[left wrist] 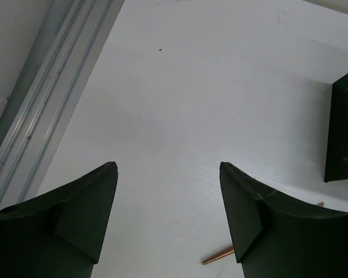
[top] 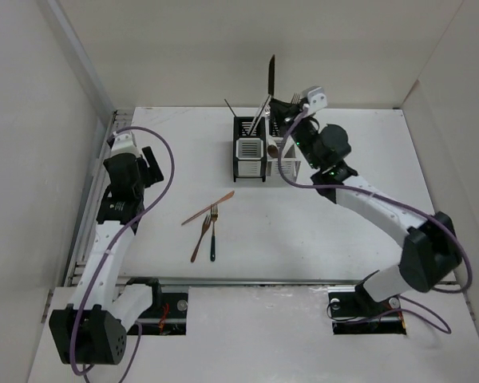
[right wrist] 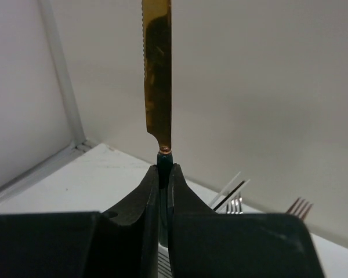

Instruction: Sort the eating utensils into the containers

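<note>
The right gripper (right wrist: 163, 174) pinches the knife (right wrist: 156, 75) by its handle, blade up. I think that is so the handle can go down into the caddies (top: 259, 152) close by. The left gripper (left wrist: 168, 167) is spread and empty, maybe ready for the forks (top: 211, 227) on the table (top: 343, 207).

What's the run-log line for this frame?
right gripper: shut on knife, blade up, near caddies | left gripper: open, empty | loose utensils: unsorted on table
</note>
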Action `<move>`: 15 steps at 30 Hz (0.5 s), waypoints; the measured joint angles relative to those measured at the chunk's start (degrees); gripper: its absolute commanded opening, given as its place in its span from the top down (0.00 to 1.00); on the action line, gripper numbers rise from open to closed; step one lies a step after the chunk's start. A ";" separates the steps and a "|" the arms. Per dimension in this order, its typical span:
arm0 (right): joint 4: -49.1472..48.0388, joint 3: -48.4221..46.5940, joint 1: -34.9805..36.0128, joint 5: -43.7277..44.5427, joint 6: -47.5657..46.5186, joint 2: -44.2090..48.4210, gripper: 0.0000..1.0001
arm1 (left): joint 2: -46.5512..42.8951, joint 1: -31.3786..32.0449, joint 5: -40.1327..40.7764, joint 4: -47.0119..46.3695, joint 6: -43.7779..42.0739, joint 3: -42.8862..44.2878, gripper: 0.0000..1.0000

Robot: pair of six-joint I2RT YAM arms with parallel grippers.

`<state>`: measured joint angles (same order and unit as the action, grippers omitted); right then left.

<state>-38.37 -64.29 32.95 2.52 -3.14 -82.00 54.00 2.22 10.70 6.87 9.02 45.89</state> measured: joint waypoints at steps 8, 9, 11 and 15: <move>-8.87 0.00 -0.26 -5.16 2.71 -16.55 1.00 | 5.01 -2.69 -1.88 -3.80 -1.11 0.02 0.32; -8.90 0.00 -0.26 -5.55 3.06 -17.42 1.00 | 5.70 -3.28 -2.14 -4.17 -1.14 0.02 0.32; -9.70 -0.02 -0.26 -6.12 3.85 -18.75 1.00 | 6.40 -4.26 -2.73 -4.70 -1.11 0.02 0.33; -11.45 -0.02 -0.13 -6.73 5.25 -21.42 1.00 | 7.13 -5.40 -3.76 -5.33 -1.11 0.02 0.33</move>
<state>-49.82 -64.31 32.82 -4.21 2.11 -103.42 61.12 -3.18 6.94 1.54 7.90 45.91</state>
